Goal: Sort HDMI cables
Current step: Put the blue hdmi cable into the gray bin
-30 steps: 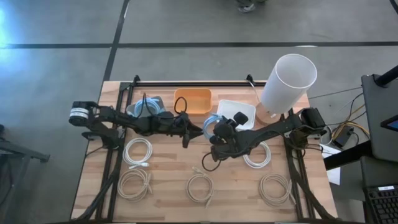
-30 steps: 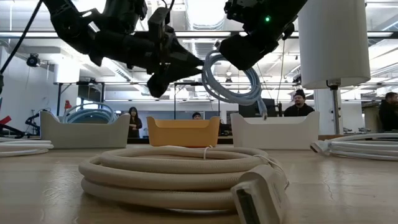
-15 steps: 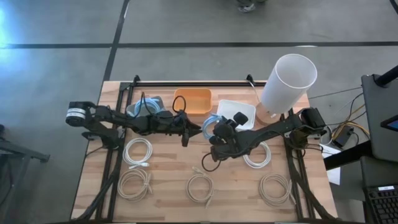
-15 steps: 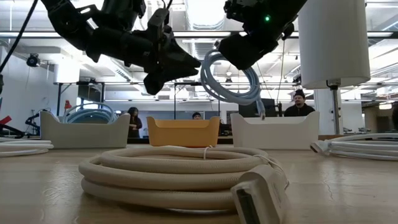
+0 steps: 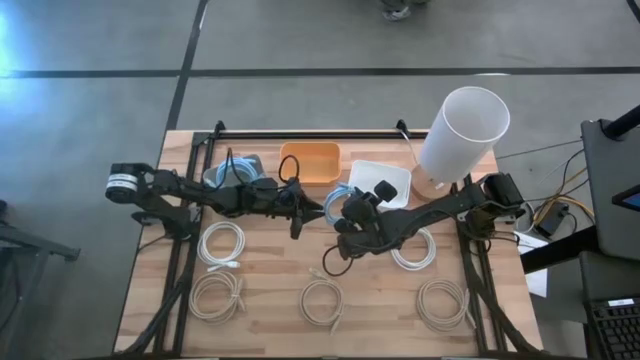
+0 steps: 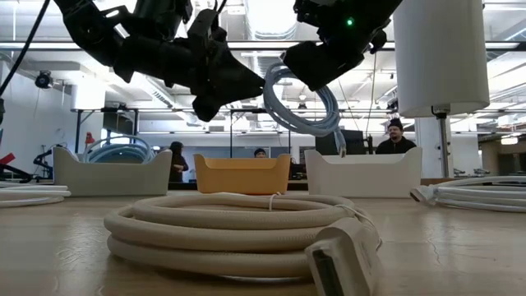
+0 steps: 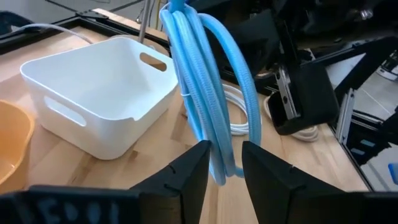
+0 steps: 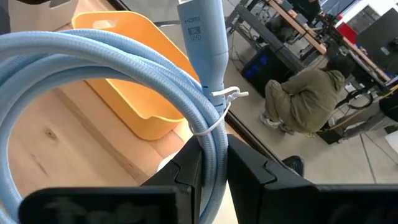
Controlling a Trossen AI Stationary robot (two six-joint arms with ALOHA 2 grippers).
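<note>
The right pincer (image 6: pixel 316 70) grips a light blue coiled HDMI cable (image 6: pixel 300 103), holding it in the air above the middle of the wooden desk (image 5: pixel 270 280). The left pincer (image 7: pixel 221 165) faces it, fingers slightly parted on either side of the hanging coil, not visibly clamping it; this looks like a handover.

Behind stand three bins: a grey bin (image 5: pixel 240 168) already holding blue cable, an empty-looking orange bin (image 5: pixel 310 160), and a white bin (image 5: pixel 385 180).

Sorting seems barely begun. Five pale coils (image 5: pixel 223 243) lie unsorted on the desk: two left, one centre, two right.
</note>
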